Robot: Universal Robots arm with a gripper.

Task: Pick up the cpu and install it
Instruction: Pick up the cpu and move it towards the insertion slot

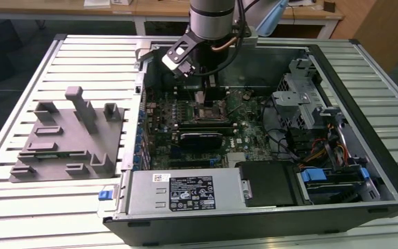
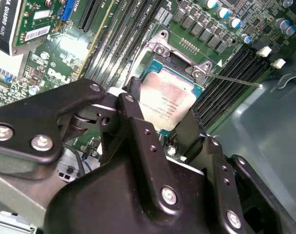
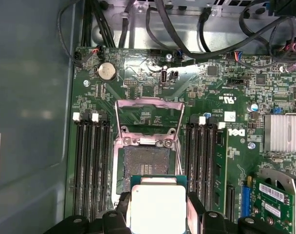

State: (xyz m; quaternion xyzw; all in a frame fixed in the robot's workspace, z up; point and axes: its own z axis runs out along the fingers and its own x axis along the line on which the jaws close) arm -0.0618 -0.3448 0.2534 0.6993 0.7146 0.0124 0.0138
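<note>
Fingers [image 3: 195, 210] clamped on the cpu [image 3: 157, 207], 1 on each opposite edge, silvery top up and level, so it can go down flat. It hangs just above the open socket [image 3: 147, 165], towards the side away from the flipped-back bracket [image 3: 148, 105], which leaves the contacts bare. In the exterior view the arm [image 1: 213, 21] reaches down inside the computer case [image 1: 382, 161].

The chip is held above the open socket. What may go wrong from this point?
1. The pincer holds the cpu only by its edges, so it may slip or tilt.
2. In the first wrist view the cpu overlaps just one edge of the open socket; lowered off-centre, it might damage the bare contacts.
3. The opened bracket stands close and might be struck.
</note>
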